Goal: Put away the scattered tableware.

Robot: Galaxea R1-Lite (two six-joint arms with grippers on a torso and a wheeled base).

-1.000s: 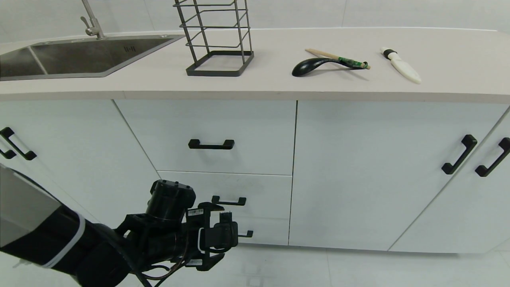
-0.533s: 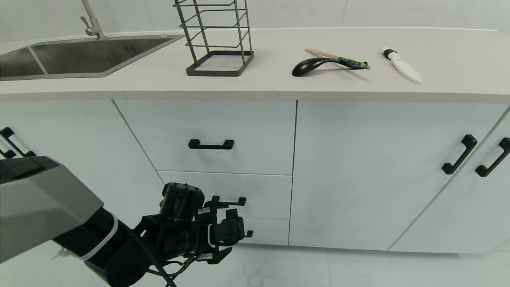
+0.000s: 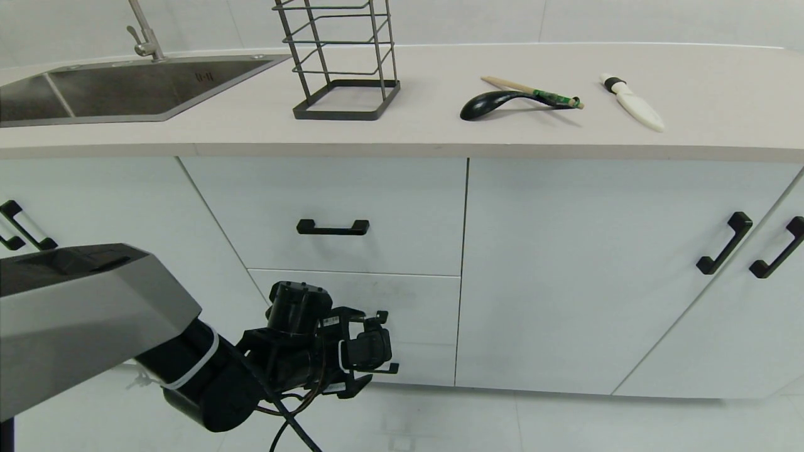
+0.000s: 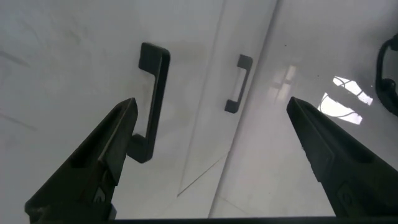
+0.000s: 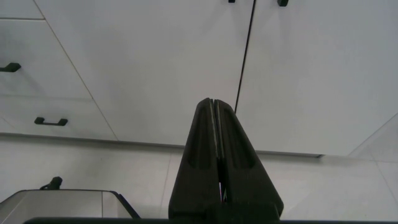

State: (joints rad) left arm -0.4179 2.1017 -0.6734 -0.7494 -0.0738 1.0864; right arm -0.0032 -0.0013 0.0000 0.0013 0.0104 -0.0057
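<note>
Left wrist view: the left gripper (image 4: 211, 102) has its fingers spread, with the drawer handle (image 4: 153, 93) between them, bar crosswise. Spoon (image 3: 483, 105), chopsticks (image 3: 534, 92) and knife (image 3: 634, 108) lie on the surface (image 3: 440, 135), at 1 o'clock. The right gripper (image 5: 214, 109) has its fingers closed.

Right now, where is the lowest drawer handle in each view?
Head view: lowest drawer handle, poking out beside the left gripper.
Left wrist view: the farther, smaller handle.
Right wrist view: the handle nearest the floor.
Shared landmark: the drawer handle just above it.
</note>
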